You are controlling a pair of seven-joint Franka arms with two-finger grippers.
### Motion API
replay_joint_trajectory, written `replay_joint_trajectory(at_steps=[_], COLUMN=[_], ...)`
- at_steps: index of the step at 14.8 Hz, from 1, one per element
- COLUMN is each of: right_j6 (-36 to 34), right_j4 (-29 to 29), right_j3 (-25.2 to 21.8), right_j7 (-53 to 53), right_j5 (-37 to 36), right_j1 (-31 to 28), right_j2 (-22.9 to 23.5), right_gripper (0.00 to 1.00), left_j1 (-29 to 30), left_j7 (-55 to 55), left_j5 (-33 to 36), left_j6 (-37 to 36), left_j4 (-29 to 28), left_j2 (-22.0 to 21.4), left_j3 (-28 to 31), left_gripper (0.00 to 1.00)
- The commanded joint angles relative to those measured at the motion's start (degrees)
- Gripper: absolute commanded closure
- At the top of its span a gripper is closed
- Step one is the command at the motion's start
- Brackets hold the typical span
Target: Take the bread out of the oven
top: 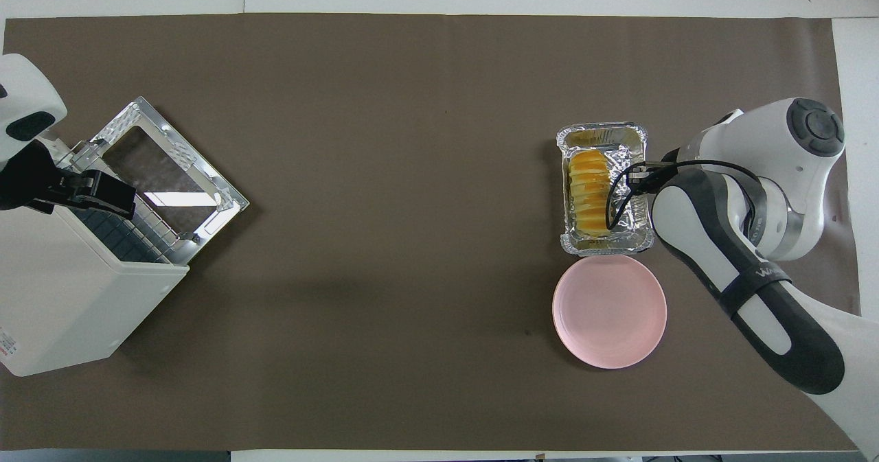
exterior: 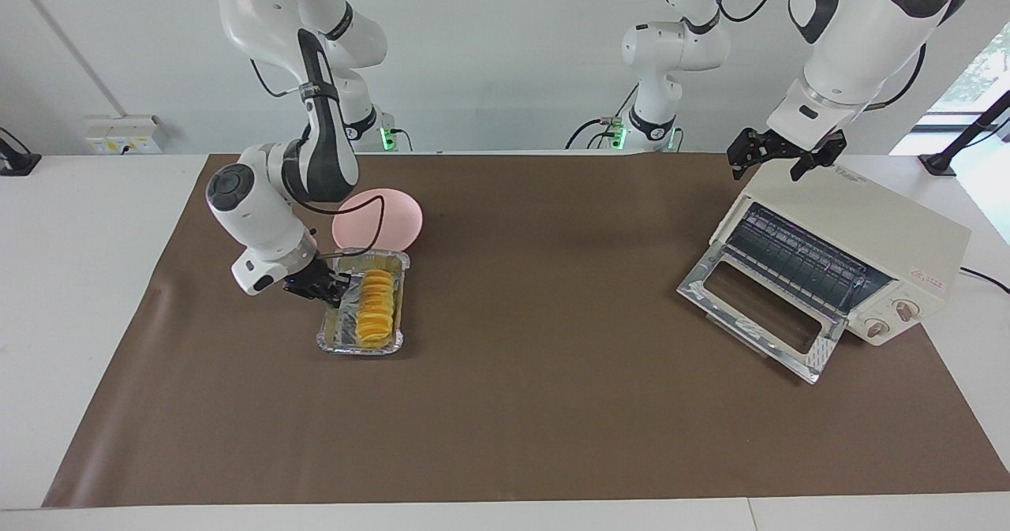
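The bread lies in a crinkled foil tray on the table, next to the pink plate and farther from the robots than it. It also shows in the overhead view. My right gripper is low at the tray's long rim on the side toward the right arm's end. The oven stands at the left arm's end with its glass door dropped open and its rack bare. My left gripper is open and empty just above the oven's top edge.
The brown mat covers the table. In the overhead view the foil tray nearly touches the pink plate. The oven sits angled, and its open door juts out over the mat.
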Motion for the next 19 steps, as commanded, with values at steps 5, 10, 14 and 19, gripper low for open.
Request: replay_joint_trajectory(at_steps=[5, 10, 14, 19], right_j6=[-3.2, -1.7, 3.6, 4.0], right_j4=[1.2, 0.4, -4.0, -4.7], right_j3=[0.4, 0.6, 0.6, 0.6], right_j7=[-1.3, 0.0, -0.4, -0.4], right_j5=[0.5, 0.2, 0.2, 0.3], right_j1=[1.1, 6.8, 6.8, 6.2], right_j2=[-3.6, -3.7, -3.7, -3.7], right_gripper=[0.0, 0.0, 0.0, 0.0], left_j1=[0.9, 0.5, 0.7, 0.9], left_j7=[1.1, 1.2, 0.7, 0.6], left_j5=[-3.3, -3.2, -3.2, -3.2], left_j6=[1.1, 1.1, 1.1, 1.0], left_j4=[-1.1, -1.2, -1.1, -1.1], left_j2=[-1.3, -1.3, -1.3, -1.3], left_j3=[-0.4, -0.3, -0.3, -0.2], left_gripper=[0.0, 0.0, 0.0, 0.0])
